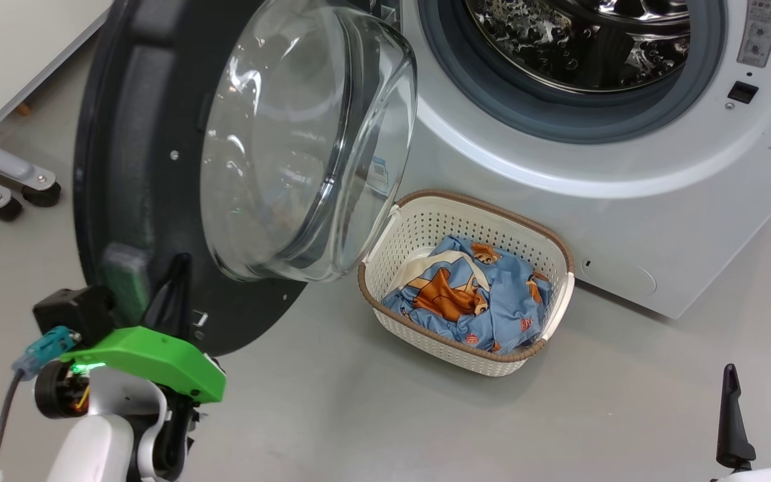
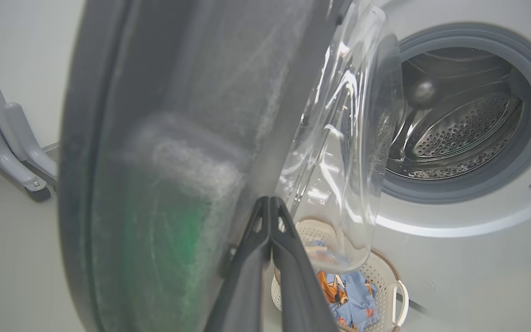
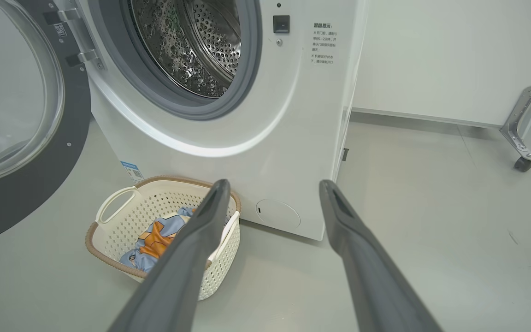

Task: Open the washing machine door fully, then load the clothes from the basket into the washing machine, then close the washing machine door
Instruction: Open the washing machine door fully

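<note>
Down on the grey floor [image 1: 359,415], right up against the front of the washing machine [image 1: 626,201], the basket [image 1: 439,221] is sitting with the clothes [image 1: 486,301] bunched up inside it, blue fabric with the orange-brown cartoon print facing up.

The washing machine door [image 1: 124,167] is standing swung out on the robot's left side of the opening, its black inner rim facing the head camera. Its clear glass bowl [image 1: 292,147] is bulging toward the basket and overlapping the basket's left corner in the head view. Past it, the steel drum [image 1: 579,40] is showing inside the grey gasket [image 1: 492,107].

The left gripper [image 2: 270,203] is pinched fully closed, fingers pressed flat together with nothing between them. It's pointing at the lower inner part of the door's rim, just beside a green patch [image 1: 121,274] there. Can't tell whether the tips are actually touching the rim or just sitting close.

The right gripper [image 3: 273,184] is hanging low on the robot's right with its fingers spread wide, holding nothing, well apart from the door. In its wrist view it's aiming at the machine's lower front, with the basket just left of its fingers.

Some grey wheeled frame legs [image 1: 4,181] are standing off at the far left.
</note>
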Motion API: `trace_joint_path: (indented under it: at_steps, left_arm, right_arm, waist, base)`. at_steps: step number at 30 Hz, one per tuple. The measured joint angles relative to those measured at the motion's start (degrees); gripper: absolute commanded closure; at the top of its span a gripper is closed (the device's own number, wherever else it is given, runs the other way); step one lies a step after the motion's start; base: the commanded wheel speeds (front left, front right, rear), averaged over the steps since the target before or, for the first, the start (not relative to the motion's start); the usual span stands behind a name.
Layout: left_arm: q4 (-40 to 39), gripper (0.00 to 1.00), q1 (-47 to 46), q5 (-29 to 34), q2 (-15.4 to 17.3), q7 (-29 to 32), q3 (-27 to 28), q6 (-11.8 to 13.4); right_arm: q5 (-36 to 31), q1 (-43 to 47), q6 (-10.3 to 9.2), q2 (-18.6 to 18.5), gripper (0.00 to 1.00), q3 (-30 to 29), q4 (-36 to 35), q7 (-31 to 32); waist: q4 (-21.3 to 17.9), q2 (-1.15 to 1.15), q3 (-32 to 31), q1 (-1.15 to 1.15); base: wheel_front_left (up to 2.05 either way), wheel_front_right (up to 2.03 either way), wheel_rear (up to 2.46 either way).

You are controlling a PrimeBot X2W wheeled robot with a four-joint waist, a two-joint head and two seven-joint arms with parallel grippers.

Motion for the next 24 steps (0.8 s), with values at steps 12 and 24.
trace_joint_path:
  at_steps: [12,24]
  left_arm:
    - [7.61,1.00,-3.37,-0.58,-0.22,-5.79,9.05,0.34]
    - [15.99,1.00,-8.16,-1.89,0.77,-11.69,17.40,0.49]
  right_arm:
    - [-0.91,-0.03,0.00,-0.76,0.00,2.08,0.15,0.00]
    - [-1.23,-0.41,0.00,-2.07,0.00,2.92,0.14,0.00]
  waist:
    - [-1.33,0.00,1.21,0.00]
    - [-5.61,0.00,3.61,0.00]
  base:
    - [0.00,0.00,0.00]
    - [0.00,0.00,0.00]
